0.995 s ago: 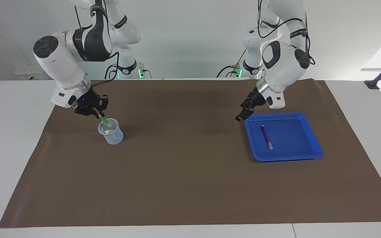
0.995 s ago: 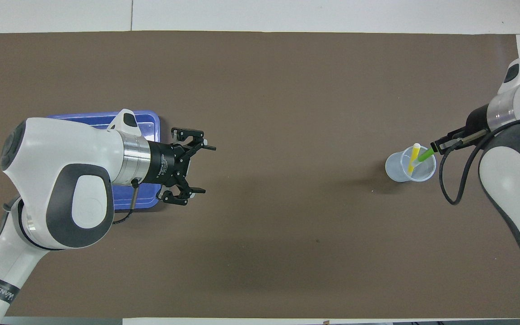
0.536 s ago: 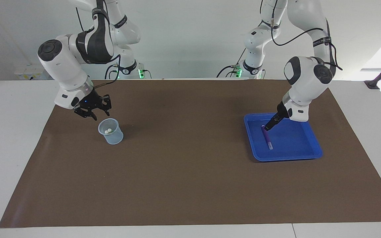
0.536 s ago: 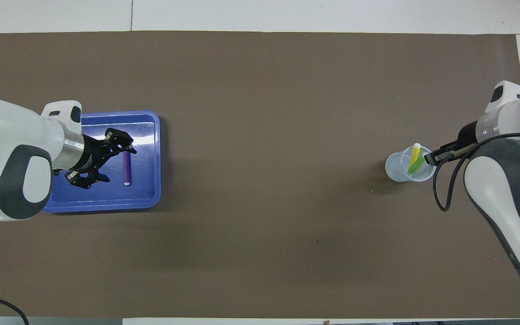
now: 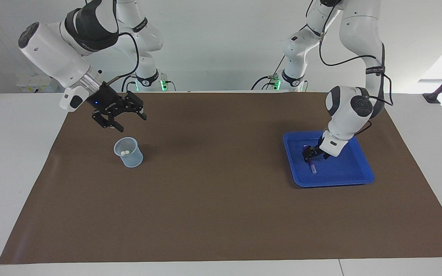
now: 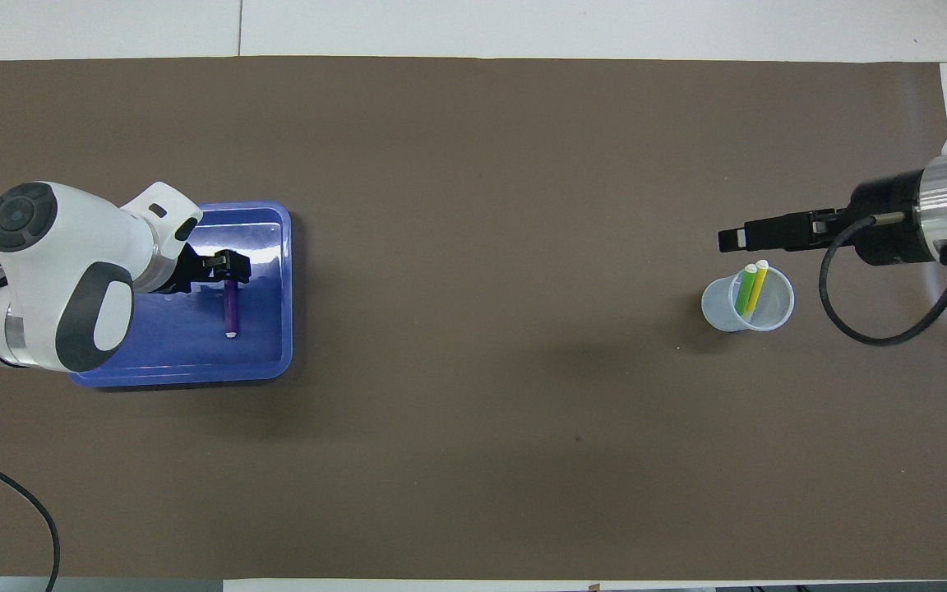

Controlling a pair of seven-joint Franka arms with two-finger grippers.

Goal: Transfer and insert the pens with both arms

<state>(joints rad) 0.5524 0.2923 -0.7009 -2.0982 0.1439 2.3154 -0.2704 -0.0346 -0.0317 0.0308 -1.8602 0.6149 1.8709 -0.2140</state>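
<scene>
The purple pen [image 5: 312, 166] [image 6: 230, 308] lies in the blue tray [image 5: 332, 182] [image 6: 194, 374]. My left gripper [image 5: 310, 155] [image 6: 231, 270] is down in the tray at the pen's coloured end; its pale cap end points away from the gripper. The green pen [image 6: 744, 289] and the yellow pen [image 6: 758, 284] stand in the clear cup [image 5: 129, 157] [image 6: 720, 312], side by side with pale caps up. My right gripper [image 5: 123, 120] [image 6: 736, 238] is open and empty, raised over the mat beside the cup.
A brown mat [image 5: 213, 199] covers most of the white table. The cup stands toward the right arm's end, the tray toward the left arm's end. The bases of my two arms, with green lights [image 5: 163, 85], stand at the robots' edge.
My right gripper let go of the green pen, which now stands in the cup, then rose and turned away. My left gripper swung over the tray and came down onto the purple pen.
</scene>
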